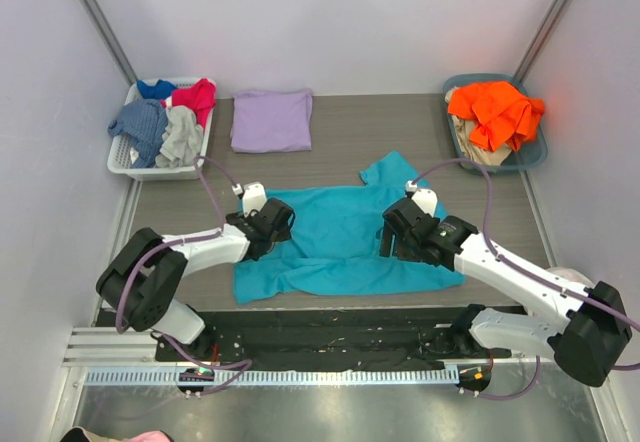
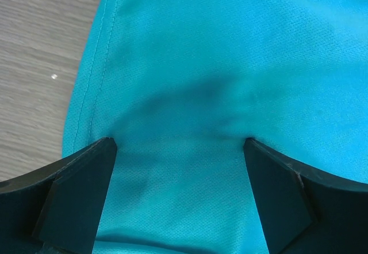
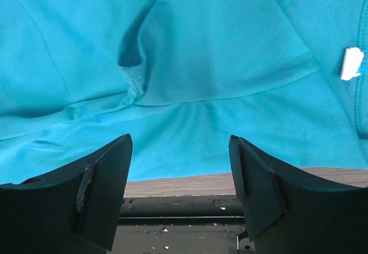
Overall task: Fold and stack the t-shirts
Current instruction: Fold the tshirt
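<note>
Teal shirt (image 1: 350, 247) lies spread on the counter (image 1: 400, 127) toward its near edge, with the left gripper (image 1: 278, 224) and right gripper (image 1: 393, 232) over it. The lavender shirt (image 1: 271, 120) sits folded by the far edge. Left wrist: fingers (image 2: 80, 196) spread apart over teal cloth. Right wrist: fingers (image 3: 103, 191) spread apart over teal cloth, with a white label (image 3: 351, 63) at right.

Grey table (image 1: 372, 128) (teal shirt (image 1: 338, 244), lavender shirt (image 1: 271, 120))

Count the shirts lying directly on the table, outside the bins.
2. The folded lavender t-shirt lies at the far side beside the white basket; the teal t-shirt is spread near centre. Heaps in that basket and the blue bin could hide more.
</note>
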Available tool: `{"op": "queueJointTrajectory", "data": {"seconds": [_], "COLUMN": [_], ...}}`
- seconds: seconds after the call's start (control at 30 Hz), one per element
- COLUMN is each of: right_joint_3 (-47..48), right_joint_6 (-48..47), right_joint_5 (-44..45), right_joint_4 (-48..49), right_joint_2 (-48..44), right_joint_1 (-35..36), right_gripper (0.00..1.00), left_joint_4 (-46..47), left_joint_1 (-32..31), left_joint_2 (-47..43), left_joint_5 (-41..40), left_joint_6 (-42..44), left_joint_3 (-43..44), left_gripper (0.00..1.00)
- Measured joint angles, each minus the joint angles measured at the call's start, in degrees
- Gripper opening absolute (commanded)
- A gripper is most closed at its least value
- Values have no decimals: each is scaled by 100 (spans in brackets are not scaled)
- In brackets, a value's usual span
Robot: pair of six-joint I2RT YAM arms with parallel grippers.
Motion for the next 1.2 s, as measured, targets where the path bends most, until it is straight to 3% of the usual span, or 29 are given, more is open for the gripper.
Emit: {"op": "queueJointTrajectory", "data": {"seconds": [0.47,0.67,0.97,1.2], "right_joint_3": [-116,-496,-841,-929], "right_joint_6": [-103,-107,-105,-101], "right_joint_5": [70,155,175,173], "right_joint_4": [243,640,1309,1543], "right_joint_2": [197,546,1261,1303], "right_joint_1": [0,0,0,0], "right_gripper": [76,76,76,76], "left_joint_4": [-417,-745,-1029,-1355], "left_joint_1": [284,284,199,-190], "left_joint_2": [299,-232,-2155,-2721], "left_joint_5": [546,710,1106,1263], "left_joint_6": [826,1073,562,-70], "left_joint_3": [837,1147,-28,-734], "left_gripper": [100,100,100,100]}}
